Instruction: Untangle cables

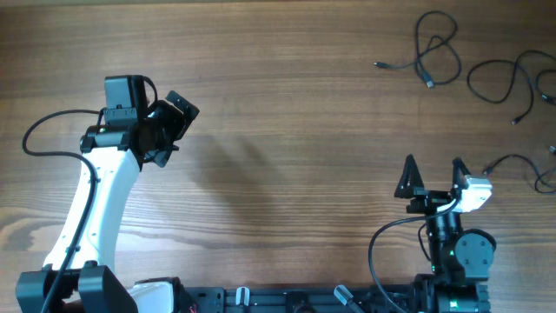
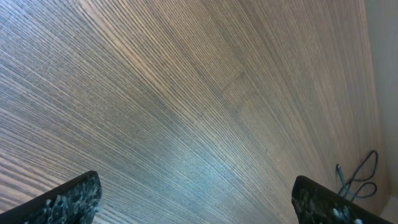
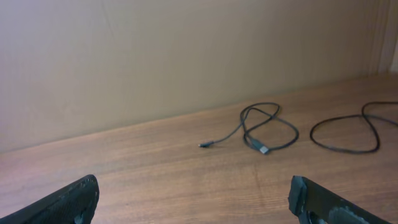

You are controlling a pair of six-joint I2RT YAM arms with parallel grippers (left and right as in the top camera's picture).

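Wood counter (image 1: pixel 287 87): cables (image 1: pixel 437 50) in separate loops beyond right pincer (image 1: pixel 433 167); it and left pincer (image 1: pixel 174 130) apart, empty. Untangling seemingly complete; verify.

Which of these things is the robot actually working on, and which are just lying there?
Part of the job:
thin black cables
left end effector, open
right end effector, open

Just there:
wooden table
thick arm cable
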